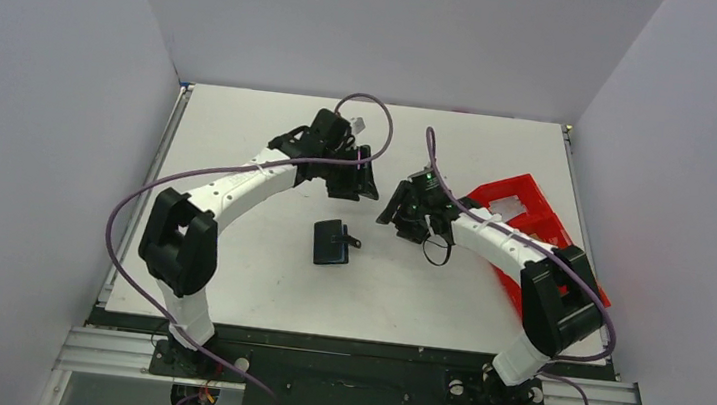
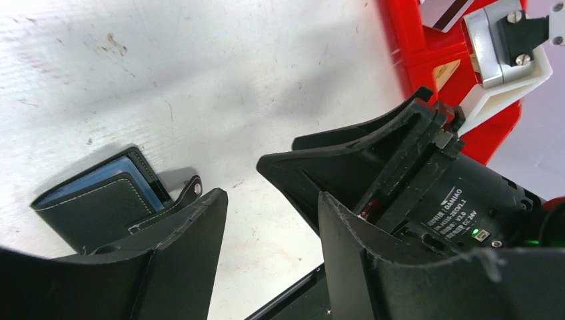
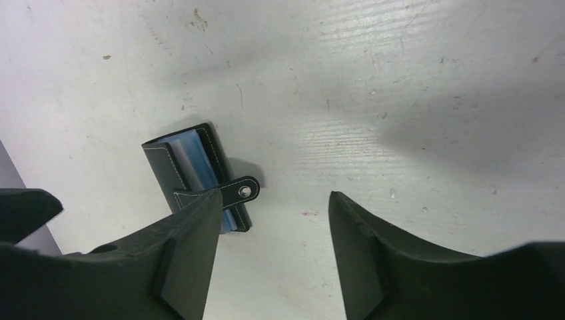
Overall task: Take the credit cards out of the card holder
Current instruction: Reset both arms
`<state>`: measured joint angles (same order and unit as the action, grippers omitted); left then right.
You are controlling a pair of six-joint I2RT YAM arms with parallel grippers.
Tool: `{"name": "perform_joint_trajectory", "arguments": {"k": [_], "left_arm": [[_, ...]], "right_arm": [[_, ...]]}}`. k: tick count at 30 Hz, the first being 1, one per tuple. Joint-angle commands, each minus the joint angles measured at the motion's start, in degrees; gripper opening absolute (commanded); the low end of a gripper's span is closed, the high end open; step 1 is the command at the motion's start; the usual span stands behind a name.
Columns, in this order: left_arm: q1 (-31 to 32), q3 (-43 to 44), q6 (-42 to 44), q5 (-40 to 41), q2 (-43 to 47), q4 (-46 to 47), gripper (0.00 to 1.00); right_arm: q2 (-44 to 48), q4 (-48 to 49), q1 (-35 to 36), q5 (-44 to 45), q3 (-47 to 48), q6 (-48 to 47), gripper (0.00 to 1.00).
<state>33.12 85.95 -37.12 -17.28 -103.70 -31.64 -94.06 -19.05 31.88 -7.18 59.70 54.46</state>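
- The card holder (image 1: 331, 242) lies flat on the white table (image 1: 239, 150), free of both grippers, with nothing resting on it.
- Its black covers stand slightly apart, so a strip of the blue-grey inner face shows between them. Whether those layers are cards cannot be told.
- Its small black tab (image 3: 241, 191) is undone and sticks out from the card holder's side, raised off the table.
- The left gripper (image 1: 352, 180) is past the card holder's far edge, a little toward its tab side, near it but not touching.
- In the left wrist view, the left gripper (image 2: 270, 207) has its fingers spread wide with only bare table between them. The card holder (image 2: 100, 200) sits outside the gap, partly hidden by one finger.
- The right gripper (image 1: 401, 217) is near the card holder's tab side and not touching it.
- In the right wrist view, the right gripper (image 3: 274, 197) has its jaws well apart and grips nothing. The card holder (image 3: 186, 177) lies outside the gap, with one corner hidden by a finger and the tab's end just beside that fingertip.
- The two grippers are close together, both on the far and tab sides of the card holder.
- A red tray (image 1: 526, 195) lies well beyond the card holder's tab side, past the right gripper.
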Motion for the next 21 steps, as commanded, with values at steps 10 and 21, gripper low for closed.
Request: {"name": "perform_joint_trajectory", "arguments": {"k": [10,21], "left_arm": [[-5.8,-2.9,7.7,10.4,15.5,-5.8,0.56],[-8.4,-14.4,8.3,16.7,24.4,0.3,0.61]], "right_arm": [[12.4,-4.0,-0.4,10.3,4.9,-5.3,0.67],[22.4,-3.5,1.2,18.2,3.0,-10.1,0.71]]}}
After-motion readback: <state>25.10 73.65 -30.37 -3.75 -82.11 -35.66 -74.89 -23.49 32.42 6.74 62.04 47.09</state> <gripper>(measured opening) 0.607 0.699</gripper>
